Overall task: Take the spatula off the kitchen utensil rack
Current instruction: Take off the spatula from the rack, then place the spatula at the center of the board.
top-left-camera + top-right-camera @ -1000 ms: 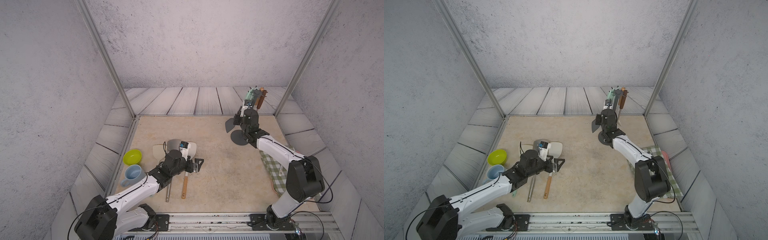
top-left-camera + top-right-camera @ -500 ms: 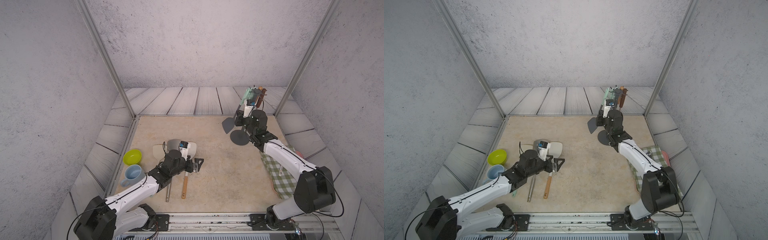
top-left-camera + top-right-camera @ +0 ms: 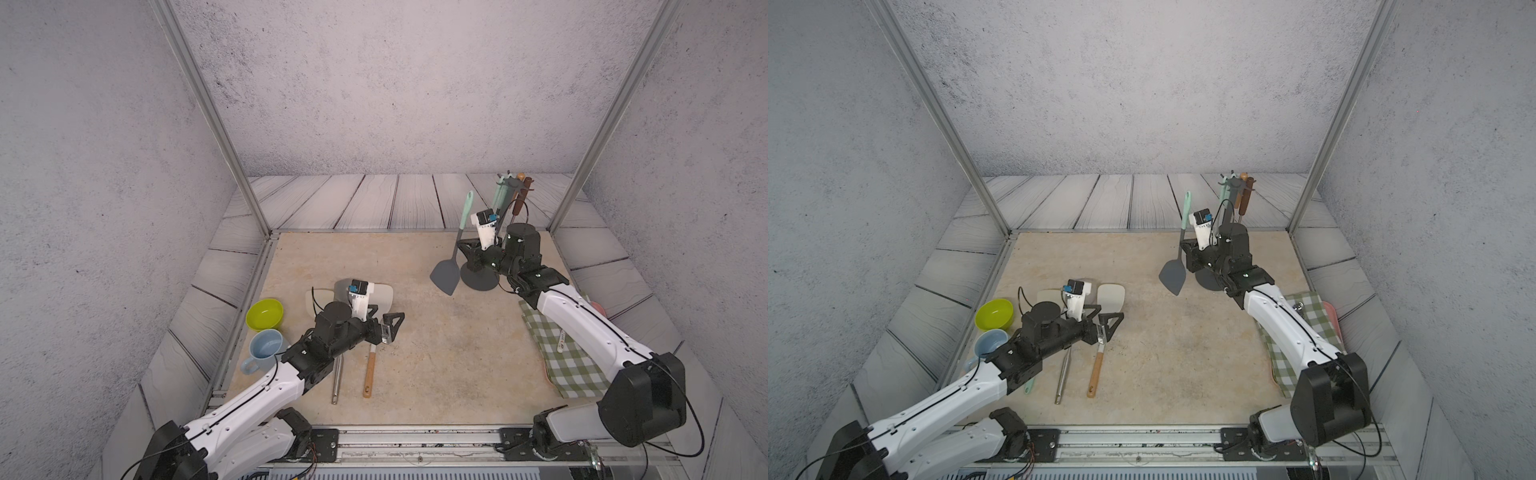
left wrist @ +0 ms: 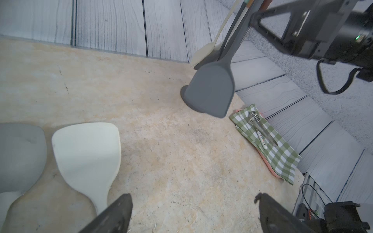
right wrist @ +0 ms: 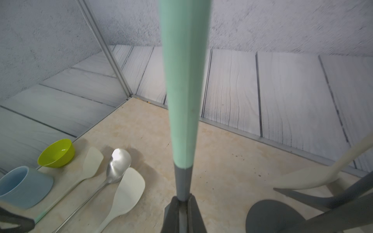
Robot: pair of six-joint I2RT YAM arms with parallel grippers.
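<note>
Fingers (image 5: 171,213) of right gripper (image 3: 461,246) clamped on grey neck of spatula (image 3: 446,274), just below mint handle. Long axis near upright, roughly parallel to pole of kitchen utensil rack (image 3: 480,281): handle end up, flat grey blade down, just beside rack's round base. Off the hooks, handle tip apart from crown. Left gripper (image 3: 382,318) spread wide, holding nothing, above wooden-handled turner (image 3: 369,374) and steel spoon (image 3: 336,378) lying on desk (image 3: 436,374).
</note>
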